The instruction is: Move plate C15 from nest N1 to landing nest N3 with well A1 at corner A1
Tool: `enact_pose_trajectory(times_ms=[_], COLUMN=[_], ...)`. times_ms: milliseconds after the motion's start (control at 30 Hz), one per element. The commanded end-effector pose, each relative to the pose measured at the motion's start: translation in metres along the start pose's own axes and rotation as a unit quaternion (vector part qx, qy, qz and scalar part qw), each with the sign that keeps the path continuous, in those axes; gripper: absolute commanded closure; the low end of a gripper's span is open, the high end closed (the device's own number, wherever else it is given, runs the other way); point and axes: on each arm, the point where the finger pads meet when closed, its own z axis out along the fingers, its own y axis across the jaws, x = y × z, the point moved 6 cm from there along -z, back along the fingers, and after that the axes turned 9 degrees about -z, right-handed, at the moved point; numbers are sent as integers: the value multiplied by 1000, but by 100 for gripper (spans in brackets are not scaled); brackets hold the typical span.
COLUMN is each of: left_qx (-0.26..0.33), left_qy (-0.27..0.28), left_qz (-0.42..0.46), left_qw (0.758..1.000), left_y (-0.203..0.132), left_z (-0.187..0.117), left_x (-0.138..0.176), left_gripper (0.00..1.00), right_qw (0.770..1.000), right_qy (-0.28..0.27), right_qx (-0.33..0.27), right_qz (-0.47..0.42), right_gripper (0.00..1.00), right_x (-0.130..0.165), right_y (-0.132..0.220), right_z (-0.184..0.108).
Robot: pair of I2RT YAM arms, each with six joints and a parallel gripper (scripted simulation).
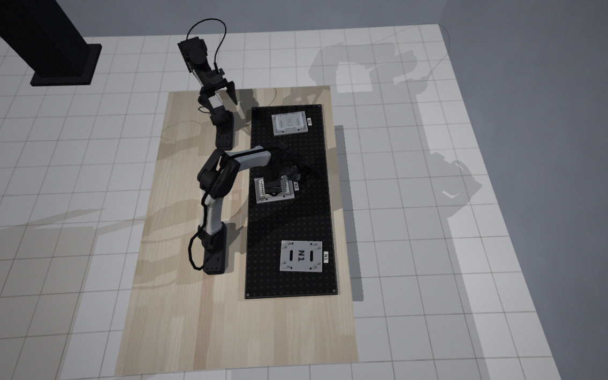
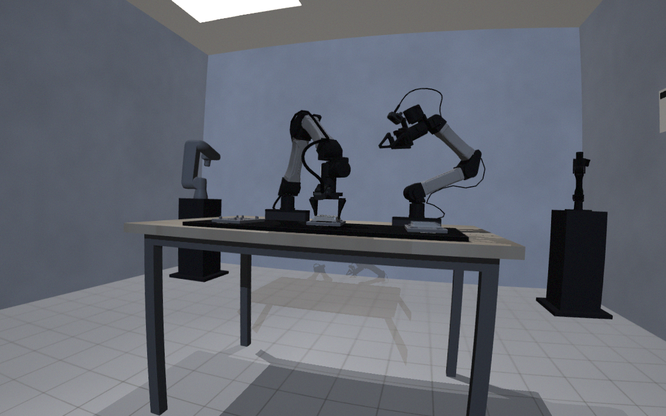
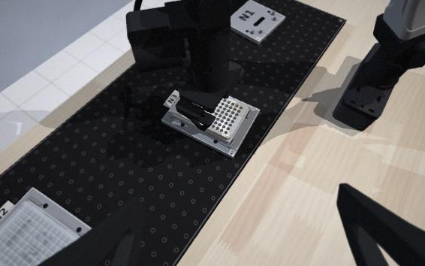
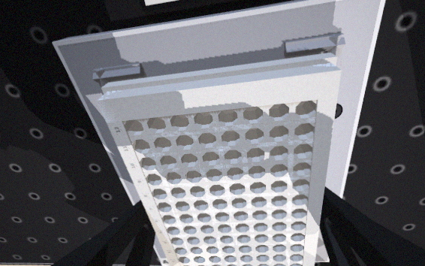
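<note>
Pale wood table [image 1: 179, 331] [image 2: 506, 252] [image 3: 296, 188] [image 4: 14, 264], blue-grey walls [image 1: 556, 118] [image 2: 377, 67] [image 3: 33, 37], tiled floor [image 1: 415, 236] [image 2: 66, 351] [image 3: 52, 80]; right fingers [image 1: 274, 190] [image 2: 313, 207] grasp white plate [image 1: 263, 188] [image 2: 326, 218] [image 3: 228, 117] [image 4: 221, 184], left fingers [image 1: 232, 92] [image 2: 386, 140] released.

We see a pale wooden table [image 1: 230, 331] [image 2: 325, 240] [image 3: 314, 180] running down the middle of the top view. A black perforated deck [image 1: 273, 226] [image 2: 366, 233] [image 3: 142, 169] lies directly on it, right of its centreline, and two dark arm bases [image 1: 214, 264] [image 2: 273, 214] stand on the bare wood to the deck's left.

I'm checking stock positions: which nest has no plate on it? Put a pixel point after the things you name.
N1 [image 1: 301, 267] [image 2: 220, 221] [image 3: 259, 37]: its engraved top is bare, while N2 [image 1: 302, 129] [image 2: 408, 229] [image 3: 83, 226] and N3 [image 1: 274, 199] [image 2: 311, 223] [image 3: 244, 129] each have a plate above.
</note>
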Motion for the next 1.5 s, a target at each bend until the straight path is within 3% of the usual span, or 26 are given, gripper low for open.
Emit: enact_pose_trajectory(times_ms=[0, 233, 500, 767, 867, 1100, 1167, 1467], left_qx=[2, 2, 2, 2, 2, 2, 2, 2], left_qy=[-4, -4, -4, -4, -4, -4, -4, -4], left_qz=[-2, -2, -2, -2, -2, -2, -2, -2], left_qw=[1000, 1000, 1000, 1000, 1000, 1000, 1000, 1000], left_y=[0, 0, 0, 0, 0, 0, 0, 0], left_z=[-2, -2, -2, -2, -2, -2, -2, -2], left_x=[-3, -3, -3, -3, -3, -3, -3, -3], left_gripper=[0, 0, 0, 0, 0, 0, 0, 0], right_qw=[1000, 1000, 1000, 1000, 1000, 1000, 1000, 999], right_qy=[-9, -23, -5, 5, -15, -15, -15, -33], right_qx=[-4, -14, -3, 4, -8, -8, -8, -19], right_qz=[3, 1, 4, 5, 5, 5, 5, 2], right_gripper=[19, 19, 19, 19, 19, 19, 0, 0], right_x=[-3, -5, -2, 2, -5, -5, -5, -8], right_y=[0, 1, -1, -4, -1, -1, -1, -3], right_z=[-7, -14, 19, 21, -8, -8, -8, -37])
